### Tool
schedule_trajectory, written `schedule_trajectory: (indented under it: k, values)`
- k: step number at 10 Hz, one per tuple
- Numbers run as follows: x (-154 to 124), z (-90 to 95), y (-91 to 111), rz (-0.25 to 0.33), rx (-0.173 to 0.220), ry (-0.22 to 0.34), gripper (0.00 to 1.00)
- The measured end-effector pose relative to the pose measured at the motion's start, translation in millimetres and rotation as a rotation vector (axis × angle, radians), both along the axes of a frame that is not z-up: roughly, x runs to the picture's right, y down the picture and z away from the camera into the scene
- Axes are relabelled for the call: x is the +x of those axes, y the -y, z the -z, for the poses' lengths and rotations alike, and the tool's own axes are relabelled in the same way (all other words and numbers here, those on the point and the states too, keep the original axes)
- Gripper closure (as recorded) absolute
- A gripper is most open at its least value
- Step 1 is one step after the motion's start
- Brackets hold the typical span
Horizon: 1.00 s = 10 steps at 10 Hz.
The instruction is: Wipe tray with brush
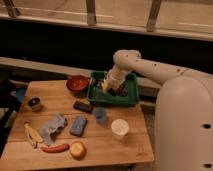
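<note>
A white robot arm (150,67) reaches down from the right over a wooden table (125,150), its gripper (107,86) held above the green tray (131,92) at the table's far edge. Whether the fingers are parted or closed cannot be made out from here, and the brush cannot be picked out with any certainty; something pale shows at the gripper's tip, over the left half of the tray. A dark, reddish lump (120,91) lies on the tray floor just right of the gripper.

Beside the tray on its left, nearly touching its rim, sits a round red-brown bowl (77,83); its contents cannot be made out. In front of the tray lies a flat black bar (83,106). Near it stands a small blue-grey cup (100,115), and just to the right of that a white cup (120,128), seen from above with a pale interior. At the table's left edge is a small dark cup (34,103).

Toward the near left lie a crumpled blue-grey cloth (53,126), a blue sponge (78,125), a banana (32,135), a red oblong item (55,148) and an apple (77,150), all resting on the bare wood, apart from the containers.
</note>
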State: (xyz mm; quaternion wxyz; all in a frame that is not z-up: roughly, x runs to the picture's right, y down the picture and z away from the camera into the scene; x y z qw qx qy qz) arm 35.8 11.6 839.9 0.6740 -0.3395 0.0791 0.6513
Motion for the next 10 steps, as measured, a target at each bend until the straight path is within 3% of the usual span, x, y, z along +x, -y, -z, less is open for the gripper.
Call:
schedule_trajectory:
  k: [2, 4, 8, 10]
  values:
    - [16.3, 4.5, -19.7, -0.008, -0.035, -0.043, 1.0]
    - [39.8, 7.5, -29.8, -0.027, -0.039, -0.101, 1.0]
    - [41.1, -5.6, -6.6, -0.027, 0.013, -0.152, 1.0]
    - [23.3, -20.3, 4.3, -0.018, 0.027, -0.141, 1.0]
